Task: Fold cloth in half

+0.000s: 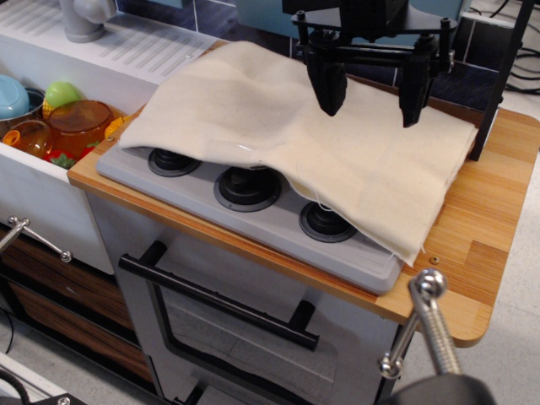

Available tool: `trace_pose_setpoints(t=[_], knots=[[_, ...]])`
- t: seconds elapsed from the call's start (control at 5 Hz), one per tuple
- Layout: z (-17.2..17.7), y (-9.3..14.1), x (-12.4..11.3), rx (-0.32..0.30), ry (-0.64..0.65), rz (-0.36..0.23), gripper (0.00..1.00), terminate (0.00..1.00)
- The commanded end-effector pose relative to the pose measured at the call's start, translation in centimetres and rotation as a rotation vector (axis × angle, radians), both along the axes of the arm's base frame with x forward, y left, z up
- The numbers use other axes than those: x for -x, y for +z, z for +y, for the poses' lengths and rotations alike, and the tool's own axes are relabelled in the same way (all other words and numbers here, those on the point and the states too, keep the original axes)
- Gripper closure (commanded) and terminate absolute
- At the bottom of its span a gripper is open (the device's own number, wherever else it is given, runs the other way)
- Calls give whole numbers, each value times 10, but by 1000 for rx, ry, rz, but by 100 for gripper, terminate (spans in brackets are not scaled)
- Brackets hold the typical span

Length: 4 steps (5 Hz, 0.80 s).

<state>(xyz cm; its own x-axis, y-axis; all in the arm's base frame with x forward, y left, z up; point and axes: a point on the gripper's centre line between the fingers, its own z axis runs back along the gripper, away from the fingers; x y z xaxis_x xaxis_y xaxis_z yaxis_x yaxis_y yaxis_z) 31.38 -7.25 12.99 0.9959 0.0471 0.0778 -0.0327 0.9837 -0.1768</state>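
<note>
You see the cloth [287, 135] lying over the back part of the grey stovetop [253, 221], its right end stopping short of the counter's right edge. It looks doubled already, though not neatly. The gripper [371, 89] hangs above it, jaws apart, holding nothing.

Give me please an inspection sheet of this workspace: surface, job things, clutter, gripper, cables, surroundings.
Surface: wooden counter carrying a grey toy stovetop with three knobs showing.
Job's things: cream cloth lies over the stovetop, appears already doubled, front edge lifted slightly above the knobs.
Clutter: nothing seen on the counter besides the stovetop and the cloth.
Gripper: black gripper hangs open above the cloth, holding nothing.
Cables: black cables at the back right.
Surroundings: white sink on the left holds coloured toy dishes; oven door with black handle below; metal clamp at the front right.
</note>
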Motion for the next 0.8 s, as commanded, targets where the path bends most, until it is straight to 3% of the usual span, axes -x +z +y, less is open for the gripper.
trace_pose_setpoints(t=[0.0,0.2,0.4,0.6], knots=[[0,0,0,0,0,0,0,0],[-11,-3,-24,-21,26,-20,0,0],[-20,-9,-43,-67,7,-81,0,0],[-30,-21,-60,-137,-17,-104,0,0]])
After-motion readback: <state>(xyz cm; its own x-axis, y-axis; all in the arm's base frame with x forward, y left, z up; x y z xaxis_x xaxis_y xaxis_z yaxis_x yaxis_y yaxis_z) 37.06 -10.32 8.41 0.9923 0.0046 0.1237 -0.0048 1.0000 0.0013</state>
